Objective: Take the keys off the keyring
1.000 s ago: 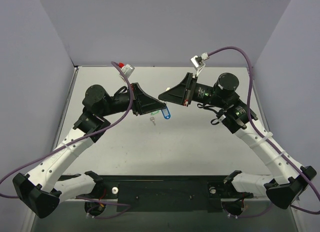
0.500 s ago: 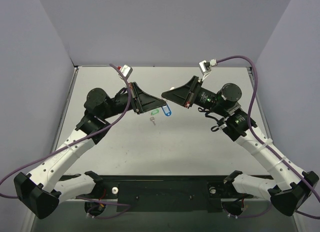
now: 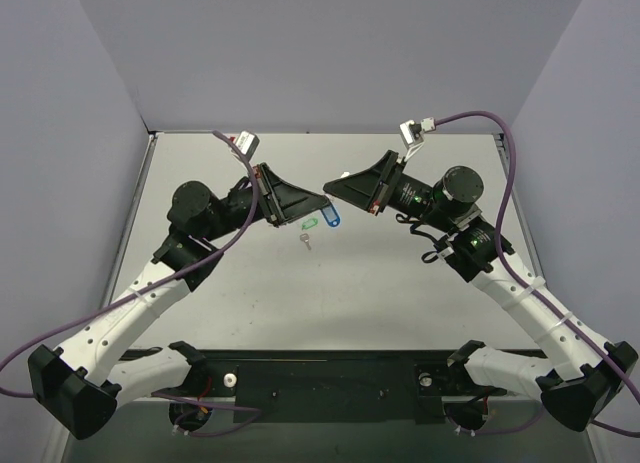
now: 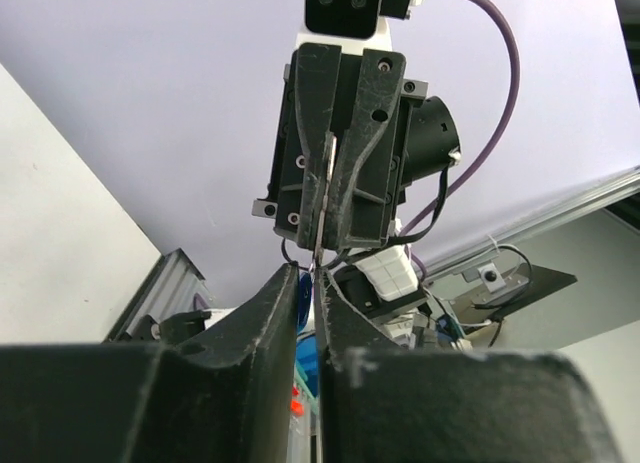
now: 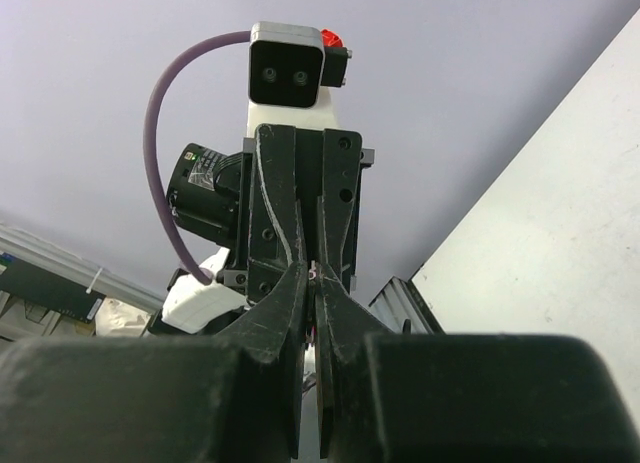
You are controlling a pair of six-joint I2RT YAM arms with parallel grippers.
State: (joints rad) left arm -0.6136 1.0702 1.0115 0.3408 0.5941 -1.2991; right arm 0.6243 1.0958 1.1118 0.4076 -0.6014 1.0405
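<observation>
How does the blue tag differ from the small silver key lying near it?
Colour: the blue tag is bright blue, while the silver key is grey metal.
Shape: the blue tag is a broad oval, the silver key a thin sliver.
Place: the blue tag sits at the tips of the left gripper, with blue showing between its fingers. The silver key lies alone on the table, touched by nothing.
Both are small.

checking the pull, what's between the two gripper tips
Almost nothing: in the top view the left gripper and right gripper meet tip to tip, blue tag just beside. The left wrist view shows a thin silver edge pinched in the right one.
</observation>
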